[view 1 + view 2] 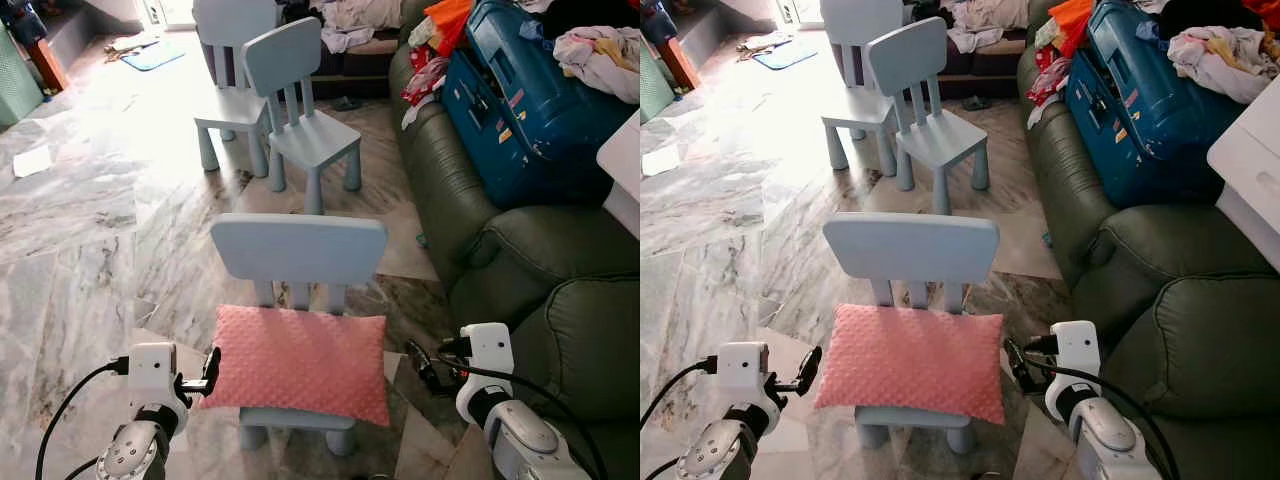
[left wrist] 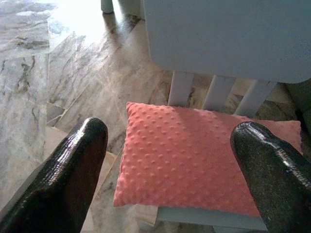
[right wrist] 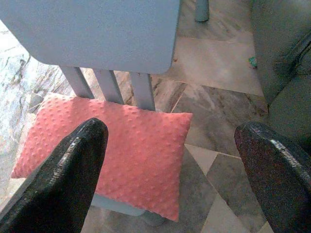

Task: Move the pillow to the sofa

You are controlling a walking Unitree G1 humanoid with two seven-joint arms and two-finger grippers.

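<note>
Nearest the camera, the left gripper (image 1: 211, 368) is held with fingers spread, just beside the pink pillow (image 1: 298, 362), which is laid on the seat of a small blue chair (image 1: 298, 247). Beyond the pillow's other end, the right gripper (image 1: 422, 365) is likewise held agape, near the green sofa (image 1: 560, 300).

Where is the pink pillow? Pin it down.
In the left eye view the pink pillow lies on the seat of the nearest blue chair, low centre, between both end effectors, with the green sofa to its right.
</note>
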